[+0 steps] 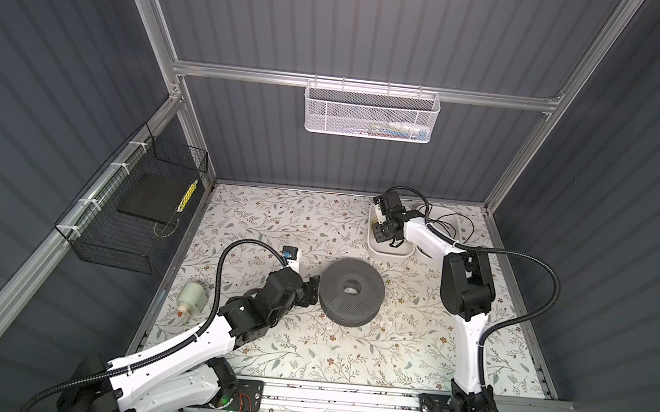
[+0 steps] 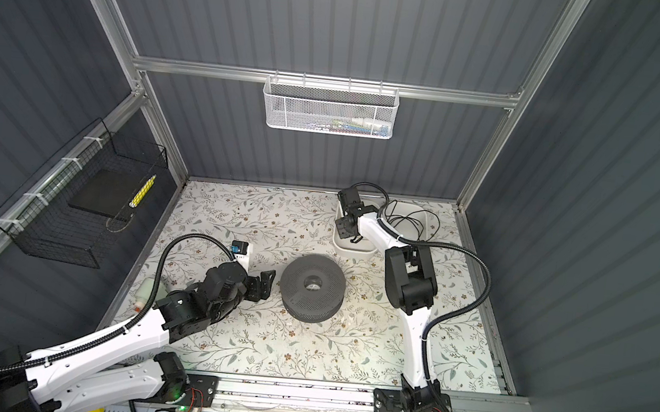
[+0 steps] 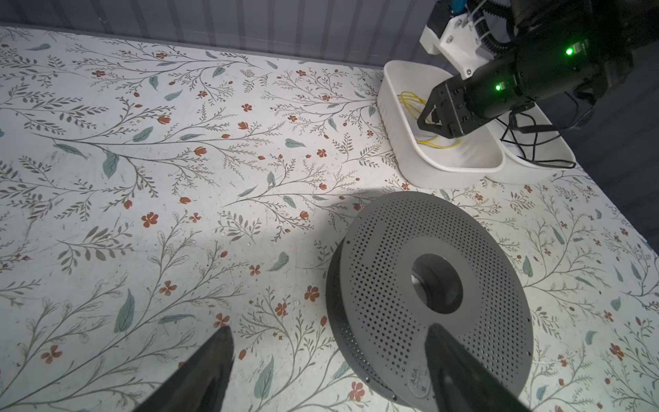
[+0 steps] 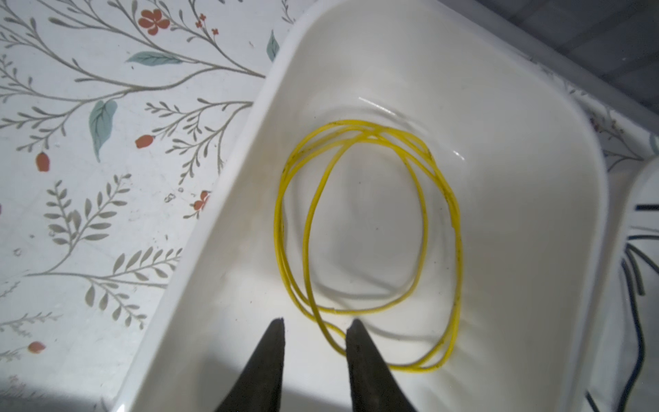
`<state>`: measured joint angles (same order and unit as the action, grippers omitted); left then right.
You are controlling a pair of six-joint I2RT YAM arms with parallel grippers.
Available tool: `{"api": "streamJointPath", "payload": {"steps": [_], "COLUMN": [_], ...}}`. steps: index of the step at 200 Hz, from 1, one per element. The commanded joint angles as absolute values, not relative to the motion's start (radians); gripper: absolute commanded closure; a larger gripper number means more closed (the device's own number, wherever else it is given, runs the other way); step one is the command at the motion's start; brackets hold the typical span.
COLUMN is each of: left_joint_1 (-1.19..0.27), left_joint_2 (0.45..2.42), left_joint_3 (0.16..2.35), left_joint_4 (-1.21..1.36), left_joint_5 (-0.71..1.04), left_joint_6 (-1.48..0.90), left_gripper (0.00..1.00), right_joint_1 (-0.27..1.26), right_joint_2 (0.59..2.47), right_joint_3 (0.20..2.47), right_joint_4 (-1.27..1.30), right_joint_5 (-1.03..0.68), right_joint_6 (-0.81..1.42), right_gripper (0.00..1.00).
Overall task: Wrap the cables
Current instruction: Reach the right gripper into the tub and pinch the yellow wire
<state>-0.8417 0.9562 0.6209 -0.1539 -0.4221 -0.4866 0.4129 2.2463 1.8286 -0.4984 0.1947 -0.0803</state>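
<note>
- The right tool (image 4: 316, 323) hung low inside a white tray (image 4: 517, 178) at the far right of the table (image 1: 277, 218), tips pointing down at the tray floor.
- Its jaws stood partly open with a clear gap between them and nothing pinched.
- The yellow cable (image 4: 279, 221) lay on the floor of that tray in a few loose, overlapping loops, all of it within the tray walls.
- One strand of the loops ran through the gap between the fingertips and passed behind one finger. From where I stood I could not tell whether that tip touched the wire or sat just above it.
- In the left wrist view the same right tool (image 3: 431, 121) showed dipping into the tray (image 3: 456, 162), with the yellow loops (image 3: 410, 98) behind it.
- A second white tray (image 3: 535, 171) sat touching the first on its far side, holding thin black cords (image 3: 527, 142) that spilled over its rim.
- The left tool (image 1: 313, 287) hung well above the middle of the table, jaws spread wide and empty.
- It hung above and to the side of a grey perforated spool (image 1: 337, 283) that lay flat on the table. In its own wrist view, the left tool (image 3: 328, 331) had one finger over the spool's top flange (image 3: 392, 249) and the other over bare table.
- The spool carried no wire and lay close to the cable's tray.
</note>
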Motion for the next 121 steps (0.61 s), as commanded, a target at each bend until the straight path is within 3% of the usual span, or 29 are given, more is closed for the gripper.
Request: {"api": "streamJointPath", "payload": {"steps": [1,31,75,121], "left_joint_1": [-0.84,-0.84,-0.84,-0.84], "left_joint_2": [0.966,0.966,0.963,0.972], "left_joint_3": [0.664,0.671,0.672,0.681], "left_joint_4": [-0.145,-0.148,-0.149,-0.155], "left_joint_5": [-0.415,-0.423,-0.441,-0.448], "left_joint_6": [-0.454,-0.446,-0.443,-0.432], "left_gripper": [0.14,0.14,0.14,0.14], "right_joint_1": [0.4,0.396,0.396,0.396], "right_joint_2": [2.295,2.355,2.369,2.322], "right_joint_3": [1.89,1.985,1.99,1.968], "right_joint_4": [-0.536,-0.603,-0.602,-0.556], "right_joint_5": [0.211,0.195,0.181,0.179], "right_joint_6": [-0.113,-0.102,-0.092,-0.086], "right_gripper": [0.66,0.7,0.85,0.93]}}
